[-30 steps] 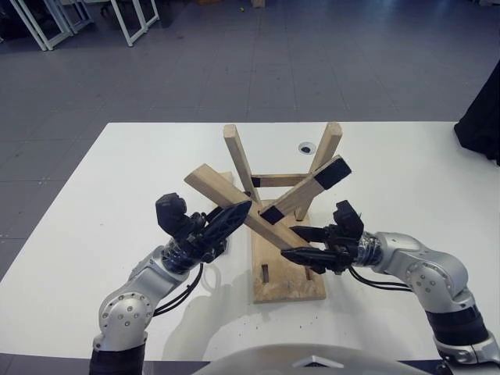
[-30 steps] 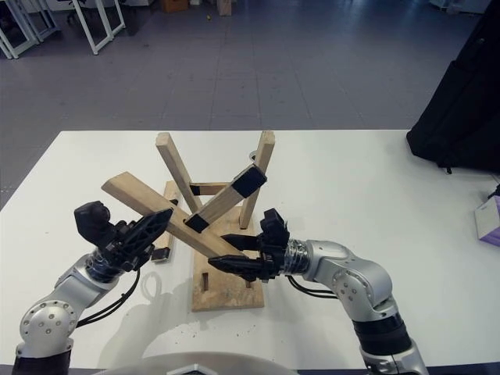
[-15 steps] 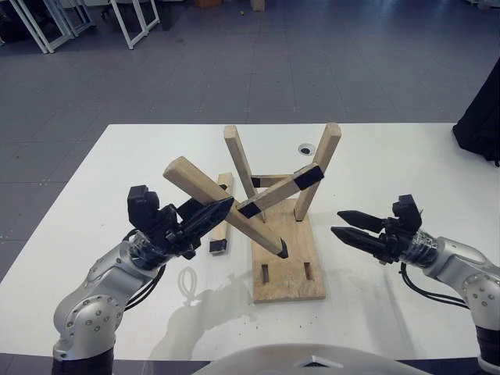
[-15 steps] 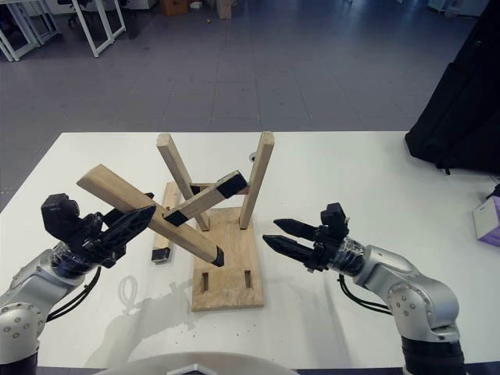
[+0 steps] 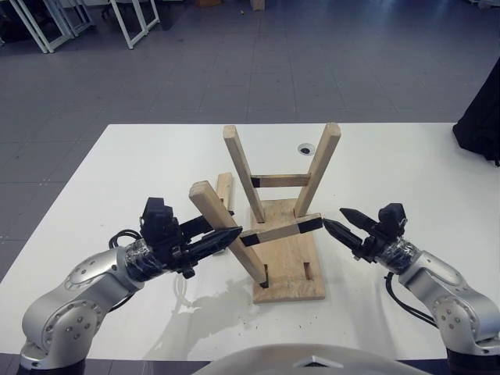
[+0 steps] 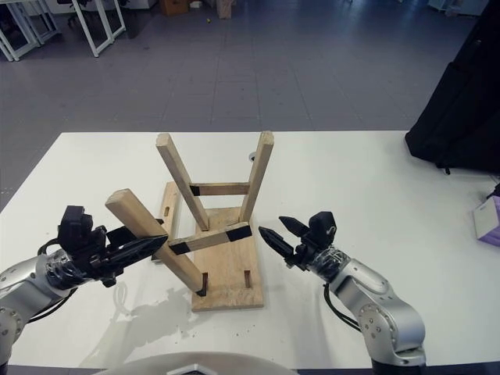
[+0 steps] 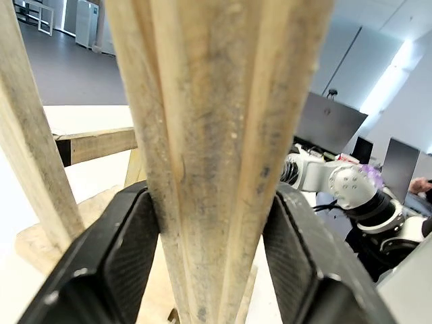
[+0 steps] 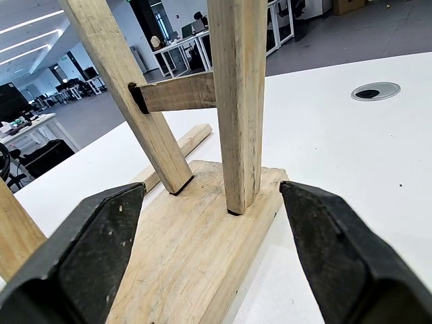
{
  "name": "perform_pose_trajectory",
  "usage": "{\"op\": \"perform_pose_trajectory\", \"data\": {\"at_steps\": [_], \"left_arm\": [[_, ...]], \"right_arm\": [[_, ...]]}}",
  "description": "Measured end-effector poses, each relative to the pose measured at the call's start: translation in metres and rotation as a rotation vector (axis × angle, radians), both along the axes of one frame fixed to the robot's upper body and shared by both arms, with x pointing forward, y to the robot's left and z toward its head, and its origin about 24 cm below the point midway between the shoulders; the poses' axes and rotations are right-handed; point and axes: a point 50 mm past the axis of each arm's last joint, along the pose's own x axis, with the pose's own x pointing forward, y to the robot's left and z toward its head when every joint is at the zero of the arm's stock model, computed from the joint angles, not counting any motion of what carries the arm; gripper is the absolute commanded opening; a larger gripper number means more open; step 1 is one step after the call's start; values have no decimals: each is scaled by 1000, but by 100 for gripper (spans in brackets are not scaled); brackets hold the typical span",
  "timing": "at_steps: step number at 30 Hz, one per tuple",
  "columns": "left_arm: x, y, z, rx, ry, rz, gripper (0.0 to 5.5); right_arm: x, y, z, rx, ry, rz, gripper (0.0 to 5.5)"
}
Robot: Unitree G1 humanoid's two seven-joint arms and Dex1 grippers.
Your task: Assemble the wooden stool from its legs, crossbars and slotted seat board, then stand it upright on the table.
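Note:
The slotted seat board [image 5: 291, 262] lies flat on the white table. Two legs [image 5: 238, 168] [image 5: 322, 164] stand in its far slots, joined by a crossbar [image 5: 280, 180]. My left gripper [image 5: 224, 237] is shut on a third leg [image 5: 221, 225], which tilts with its lower end at the board's near left slot [image 5: 262, 282]. A second crossbar [image 5: 281, 229] sticks out from this leg to the right. In the left wrist view the fingers [image 7: 128, 246] clamp the leg [image 7: 216, 128]. My right gripper [image 5: 337, 220] is open, just right of that crossbar's free end, holding nothing.
A loose wooden piece [image 5: 224, 187] lies flat on the table left of the board. A round cable hole [image 5: 305, 146] sits behind the stool. A purple box [image 6: 491, 219] is at the table's right edge. Bare table [image 5: 406, 180] spreads to both sides.
My right gripper let go of the leg assembly and drew back to the right. My left gripper swung the leg and crossbar more upright, bringing the leg's lower end down to the board's near slot.

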Motion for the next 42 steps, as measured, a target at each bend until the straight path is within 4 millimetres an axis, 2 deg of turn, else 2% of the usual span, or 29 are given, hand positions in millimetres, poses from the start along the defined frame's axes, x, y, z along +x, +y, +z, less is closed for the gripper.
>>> {"op": "perform_pose_trajectory", "data": {"at_steps": [13,16,20,25,31,34,42], "left_arm": [[9,-6,-4,60,-36,-19,216],[10,-8,-2,81,-56,-29,216],[10,-12,-6,125,-74,-43,216],[7,-12,-8,164,-111,-54,215],[2,-18,-12,219,-211,-91,215],[-4,-22,-13,246,-262,-126,215],[-13,-27,-19,264,-276,-160,209]], "right_arm": [[-1,6,-2,-30,14,61,368],[-10,19,-13,-137,53,182,368],[-25,28,-39,-376,106,304,368],[-26,30,-42,-501,30,362,368],[-26,31,-42,-504,21,369,368],[-26,31,-43,-428,69,330,368],[-26,34,-47,-370,114,275,368]]}}
